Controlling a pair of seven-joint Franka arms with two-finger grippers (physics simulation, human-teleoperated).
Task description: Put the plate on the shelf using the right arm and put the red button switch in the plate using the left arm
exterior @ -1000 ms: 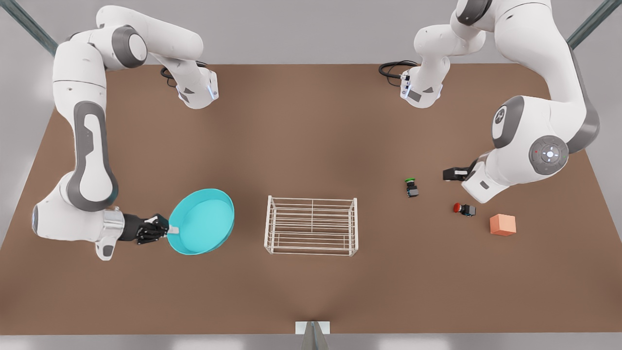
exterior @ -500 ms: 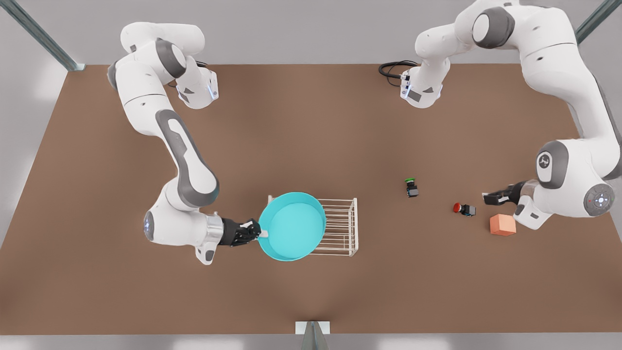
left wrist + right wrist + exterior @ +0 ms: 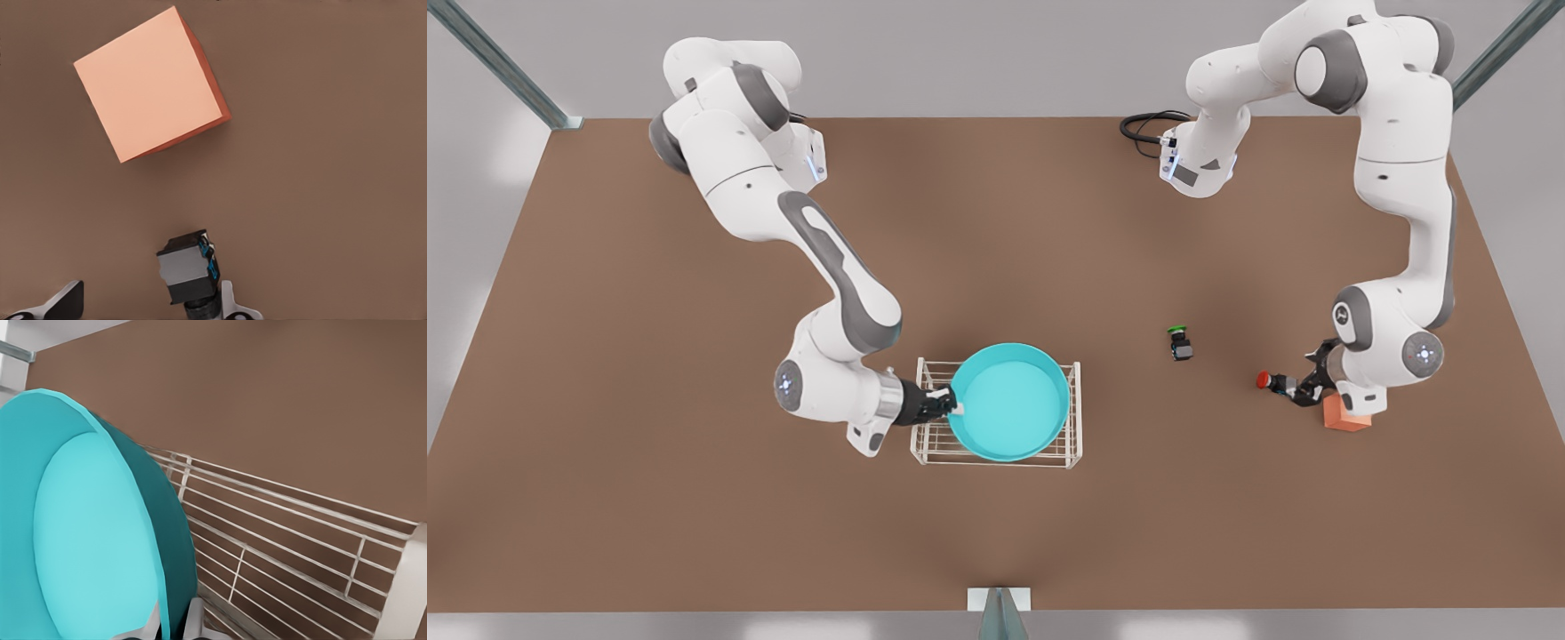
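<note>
Right wrist view shows my right gripper (image 3: 175, 623) pinched on the raised rim of the round turquoise plate (image 3: 93, 540), one finger inside and one outside, so the dish hangs from its edge. I hold it there because the grip leaves the underside free to settle on the low white wire shelf (image 3: 1074, 418), over whose grid top the plate sits. My left gripper (image 3: 1296, 388) is low at the table, fingers parted and straddling the tiny red button switch (image 3: 1272, 381) with its black-grey body (image 3: 189, 267), not yet closed. The plain orange cube (image 3: 150, 83) lies just beside, the green-capped switch (image 3: 1180, 342) well apart
</note>
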